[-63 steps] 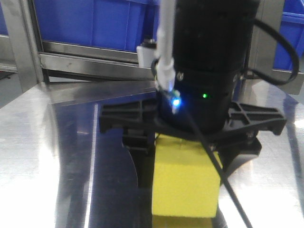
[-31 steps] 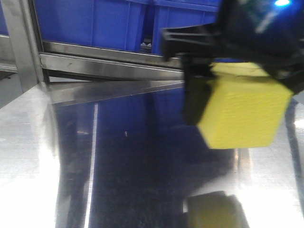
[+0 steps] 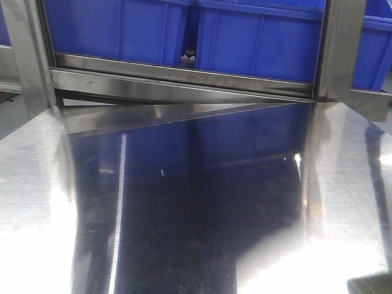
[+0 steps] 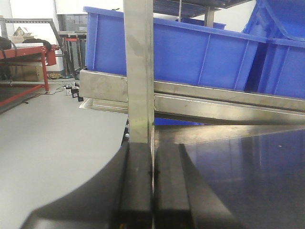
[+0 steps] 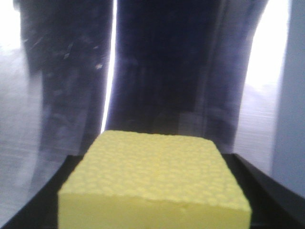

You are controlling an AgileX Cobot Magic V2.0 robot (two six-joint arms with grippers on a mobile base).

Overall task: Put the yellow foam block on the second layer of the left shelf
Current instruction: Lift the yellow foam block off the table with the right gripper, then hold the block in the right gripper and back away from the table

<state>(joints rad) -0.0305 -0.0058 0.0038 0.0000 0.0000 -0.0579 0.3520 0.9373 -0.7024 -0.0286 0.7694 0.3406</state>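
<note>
The yellow foam block fills the lower half of the right wrist view, its pored top face up. My right gripper is shut on it, with a black finger on each side. Shiny steel lies beyond it. The block and the right gripper do not show in the front view. My left gripper is shut with its fingers pressed together and nothing between them. It points at a steel shelf post. A steel shelf rail runs across the back of the front view.
Blue plastic bins sit on the shelf behind the reflective steel table. More blue bins show in the left wrist view, with grey floor and a red frame to the left. A dark shape sits at the front view's bottom right corner.
The right gripper lifted the yellow foam block off the table, moved up and to the right, and left the front view.
</note>
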